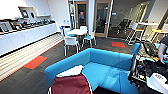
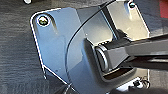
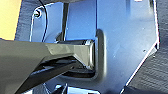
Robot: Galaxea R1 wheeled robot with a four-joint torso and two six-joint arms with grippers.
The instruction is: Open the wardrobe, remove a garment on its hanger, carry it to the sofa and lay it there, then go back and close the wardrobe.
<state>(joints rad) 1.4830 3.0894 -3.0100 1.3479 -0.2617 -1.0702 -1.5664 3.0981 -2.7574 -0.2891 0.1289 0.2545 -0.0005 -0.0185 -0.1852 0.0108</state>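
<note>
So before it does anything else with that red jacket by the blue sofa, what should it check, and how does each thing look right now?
1. Sofa close ahead: ok, it sits right in front in the head view.
2. Seat free for the jacket: ok, the blue cushion is bare.
3. Jacket lying on the seat: not ok, it is at the near arm of the sofa, not spread on the cushion.
4. Hanger in the jacket: cannot tell.
5. Hands gripping or open: cannot tell.
6. Person at the right edge: ok, off to the side of the sofa.
</note>
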